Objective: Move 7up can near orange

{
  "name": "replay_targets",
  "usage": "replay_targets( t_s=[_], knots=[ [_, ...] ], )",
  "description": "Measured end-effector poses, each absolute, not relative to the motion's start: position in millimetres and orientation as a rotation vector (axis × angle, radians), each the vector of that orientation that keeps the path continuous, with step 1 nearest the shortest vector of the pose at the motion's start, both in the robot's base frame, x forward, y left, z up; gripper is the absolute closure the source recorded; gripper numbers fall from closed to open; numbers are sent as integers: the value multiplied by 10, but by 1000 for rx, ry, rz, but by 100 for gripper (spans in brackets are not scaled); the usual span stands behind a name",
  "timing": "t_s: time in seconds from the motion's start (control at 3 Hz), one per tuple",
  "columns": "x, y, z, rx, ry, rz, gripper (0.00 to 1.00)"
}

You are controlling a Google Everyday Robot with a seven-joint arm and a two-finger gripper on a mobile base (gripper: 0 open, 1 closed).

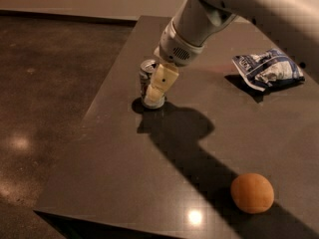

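The 7up can (146, 79), silver-white with green lettering, stands upright near the left edge of the dark table (109, 153). My gripper (156, 91) hangs from the white arm that comes in from the upper right. It is right at the can and covers the can's right side. The orange (252, 192) lies near the table's front right, well apart from the can and the gripper.
A blue-and-white snack bag (267, 68) lies at the back right of the table. The table's left edge runs close beside the can, and its front edge is just below the orange. Dark polished floor (45, 83) lies to the left.
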State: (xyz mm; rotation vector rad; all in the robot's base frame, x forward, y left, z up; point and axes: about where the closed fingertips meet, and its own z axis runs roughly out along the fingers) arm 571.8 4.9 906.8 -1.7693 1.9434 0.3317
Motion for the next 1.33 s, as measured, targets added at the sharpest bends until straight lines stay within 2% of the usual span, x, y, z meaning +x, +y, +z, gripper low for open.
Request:
replay_targets(
  t_s=[0.33,0.67,1.0,1.33],
  knots=[
    [5726,43,9076,-1768,1951,334,36],
    [5709,7,9120,-1755,1951,338,67],
    [5644,-135,9233,-1730,1952,331,90],
    [5531,-378,9352,-1706,1966,311,100]
  ],
)
